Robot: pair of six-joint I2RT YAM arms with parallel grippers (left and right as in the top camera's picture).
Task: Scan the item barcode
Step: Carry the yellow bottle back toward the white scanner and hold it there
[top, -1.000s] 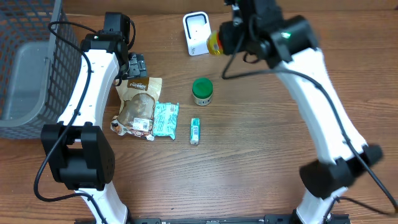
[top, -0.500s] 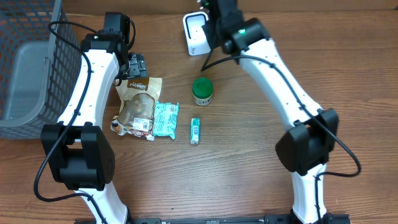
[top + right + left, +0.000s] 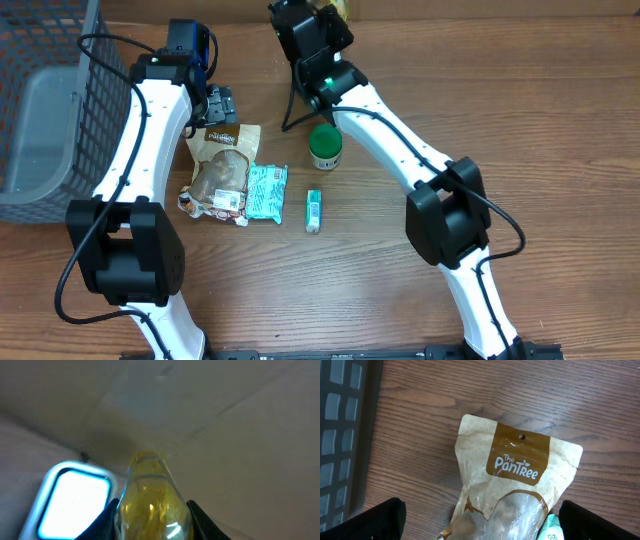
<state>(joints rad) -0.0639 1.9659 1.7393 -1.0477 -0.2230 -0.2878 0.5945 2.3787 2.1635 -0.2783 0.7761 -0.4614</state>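
Yellow bottle, clenched in the right jaws at lower centre of the wrist view, hangs just right of the lit scanner: presentation step. Next, likely set it down away from the scanner. Left jaws, released, hover over the PanTree pouch.

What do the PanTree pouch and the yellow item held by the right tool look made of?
PanTree pouch: likely kraft paper, with a matte tan surface and a brown printed band. Lower down there seems to be a clear film window. Yellow item: translucent and glossy with bright highlights, probably plastic, though glass is possible.
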